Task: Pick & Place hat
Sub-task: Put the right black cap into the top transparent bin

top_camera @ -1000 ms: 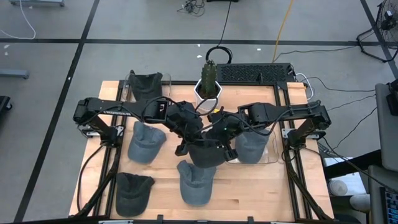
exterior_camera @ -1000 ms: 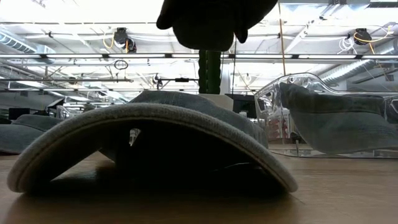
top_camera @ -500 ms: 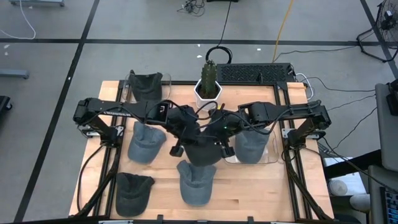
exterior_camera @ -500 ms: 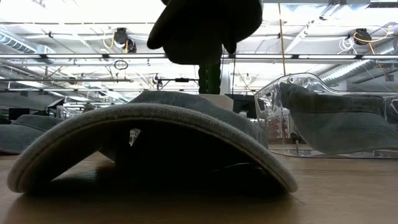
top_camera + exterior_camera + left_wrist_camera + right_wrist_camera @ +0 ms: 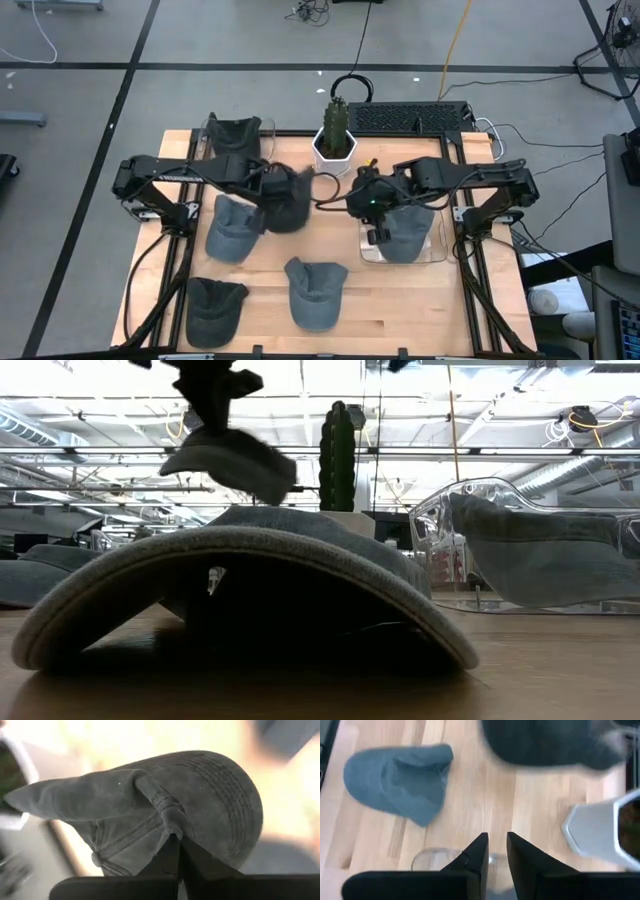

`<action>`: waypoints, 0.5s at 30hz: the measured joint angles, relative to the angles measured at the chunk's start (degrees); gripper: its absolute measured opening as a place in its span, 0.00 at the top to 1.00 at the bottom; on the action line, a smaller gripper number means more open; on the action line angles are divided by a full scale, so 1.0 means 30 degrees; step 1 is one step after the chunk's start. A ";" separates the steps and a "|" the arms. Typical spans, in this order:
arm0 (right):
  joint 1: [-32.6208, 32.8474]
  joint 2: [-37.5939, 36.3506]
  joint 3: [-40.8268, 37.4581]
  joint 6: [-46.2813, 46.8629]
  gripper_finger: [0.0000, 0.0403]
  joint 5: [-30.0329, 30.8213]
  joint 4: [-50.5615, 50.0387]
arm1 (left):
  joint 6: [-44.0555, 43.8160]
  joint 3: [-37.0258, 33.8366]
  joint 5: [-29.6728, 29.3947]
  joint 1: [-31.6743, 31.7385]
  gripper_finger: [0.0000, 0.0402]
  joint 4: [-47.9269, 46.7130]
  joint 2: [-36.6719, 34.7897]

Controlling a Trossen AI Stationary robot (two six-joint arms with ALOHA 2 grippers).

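Observation:
My left gripper (image 5: 272, 192) is shut on a dark grey cap (image 5: 288, 200) and carries it above the table's left-middle. In the low view the cap (image 5: 228, 462) hangs in the air under that gripper (image 5: 212, 390). My right gripper (image 5: 497, 851) is open and touches nothing. It hovers at the left edge of a clear tray (image 5: 432, 250) in which a blue-grey cap (image 5: 402, 236) lies. The carried cap shows blurred in the right wrist view (image 5: 550, 742). My left gripper pinches a raised fold of cloth on the cap's crown (image 5: 169, 817) between its two fingers. The fingers (image 5: 170, 851) close together on that fold. The cap is lifted clear of the table and hangs below the fingers, its brim (image 5: 60, 800) sticking out to one side.
A cactus in a white pot (image 5: 335, 140) stands at the far middle. A dark cap lies in a clear tray (image 5: 236, 134) at far left. Loose caps lie on the wood: blue-grey (image 5: 234, 226), dark (image 5: 215, 306), blue-grey (image 5: 315, 292), the last filling the low view (image 5: 250, 580).
Both grippers were together at the dark cap over the table's middle. The right gripper has let go and drawn back toward the right, to the tray. The left gripper has carried the cap, still lifted, toward the left and far side.

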 joint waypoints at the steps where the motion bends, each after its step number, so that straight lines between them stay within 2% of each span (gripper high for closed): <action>1: 0.0002 -0.0079 0.0002 0.0075 0.87 0.0025 0.0026 | 0.0320 0.0007 -0.0810 0.0174 0.99 -0.0437 -0.0127; 5: 0.0029 -0.0770 -0.0437 -0.0018 0.88 0.0945 0.0220 | 0.1981 0.0053 -0.3796 0.1115 0.99 -0.1234 -0.1048; 8: 0.0004 -0.1579 -0.1225 -0.0009 0.89 0.1502 0.0489 | 0.3443 -0.0071 -0.5018 0.2287 0.99 -0.1240 -0.1887; 15: -0.0102 -0.4230 -0.4210 0.0949 0.89 0.1922 0.0983 | 0.4622 -0.0649 -0.5570 0.5447 0.99 -0.1281 -0.3819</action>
